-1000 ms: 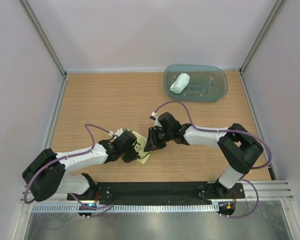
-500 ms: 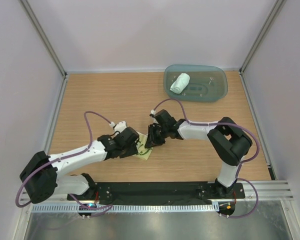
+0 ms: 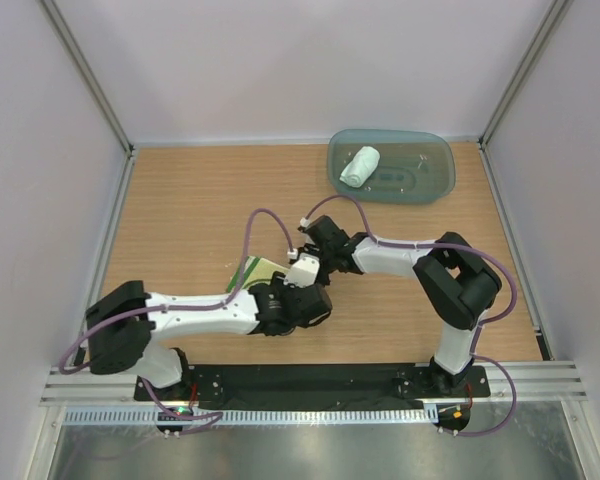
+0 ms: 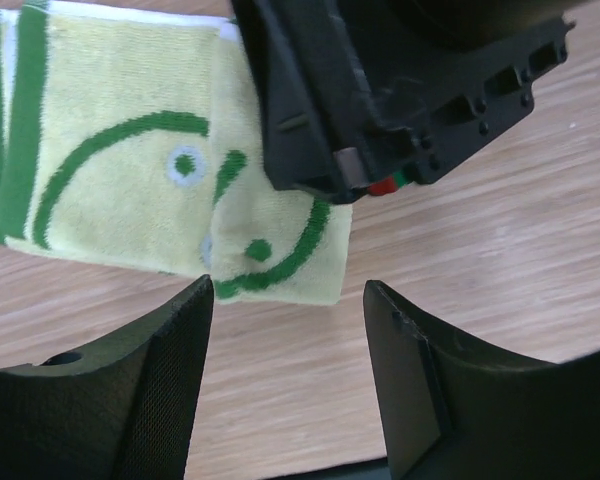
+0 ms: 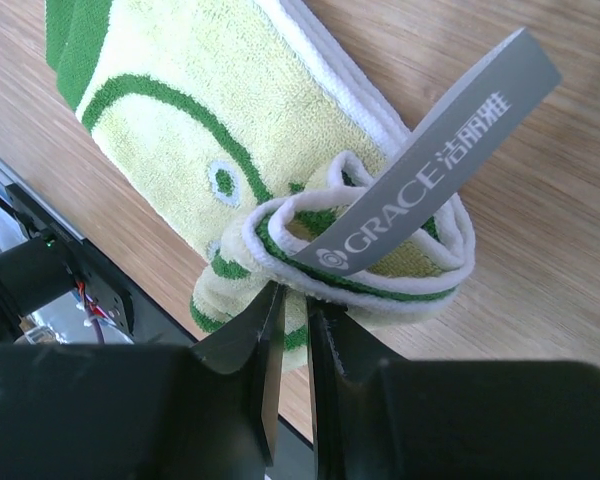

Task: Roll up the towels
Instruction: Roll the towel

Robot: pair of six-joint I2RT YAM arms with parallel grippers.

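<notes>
Right wrist view alone shows the yellow towel [image 5: 180,130] with one end curled into a loop under a grey label [image 5: 430,160], and the right gripper [image 5: 292,300] pinched together on that curl's edge. Left wrist view adds the left gripper [image 4: 285,295], fingers apart over the tabletop [image 4: 500,250] (the towel's edge just beyond the tips), the flat part of the towel at its 11 o'clock. Top external view shows only one corner of it.

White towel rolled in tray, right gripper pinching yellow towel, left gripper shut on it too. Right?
No. Left wrist view: the left gripper is open, jaws apart over the tabletop just short of the yellow towel. The right gripper does pinch it; the white towel is rolled in the tray.
</notes>
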